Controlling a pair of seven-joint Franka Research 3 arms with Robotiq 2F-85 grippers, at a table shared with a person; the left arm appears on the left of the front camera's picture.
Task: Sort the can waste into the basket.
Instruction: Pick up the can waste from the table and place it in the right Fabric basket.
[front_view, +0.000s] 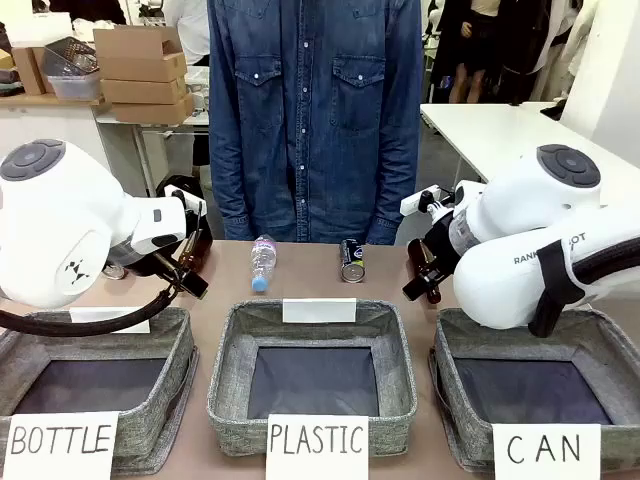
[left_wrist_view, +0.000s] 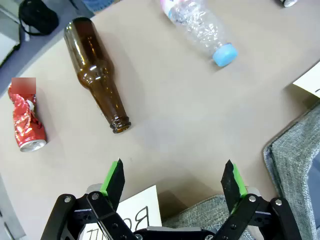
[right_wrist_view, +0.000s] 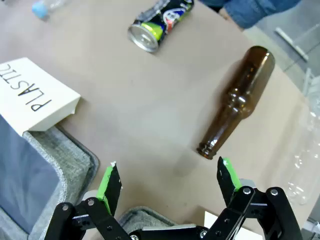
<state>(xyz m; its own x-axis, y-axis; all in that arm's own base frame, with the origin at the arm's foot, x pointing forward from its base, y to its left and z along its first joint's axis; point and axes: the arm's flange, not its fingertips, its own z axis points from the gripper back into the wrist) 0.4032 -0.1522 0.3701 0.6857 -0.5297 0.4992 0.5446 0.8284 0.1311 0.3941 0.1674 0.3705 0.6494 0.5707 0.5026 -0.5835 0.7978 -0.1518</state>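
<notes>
Your left gripper (left_wrist_view: 174, 170) has its jaws wide apart and holds nothing. The same is true for your right gripper (right_wrist_view: 167, 167). The crushed red can (left_wrist_view: 27, 122) lies on its side near the curved edge of the smooth beige surface (left_wrist_view: 175, 100). Its metal is wrinkled and its silver end points toward the gripper. Beside it, but not touching, lies a glossy brown glass bottle (left_wrist_view: 95, 75). Farther off lies a clear plastic bottle (left_wrist_view: 200, 27) with a blue cap. Between the green pads (left_wrist_view: 111, 175) and the bottle mouth the surface is bare.

The dark can (right_wrist_view: 159, 22) also lies on its side, dented, with its round silver end toward your right gripper. It is well apart from a second brown bottle (right_wrist_view: 237, 100), with free surface around it. The basket (front_view: 452, 395) is square, of soft grey woven fabric with a dark liner. It stands at your right behind the "CAN" sign (front_view: 545, 450), under the right arm.
</notes>
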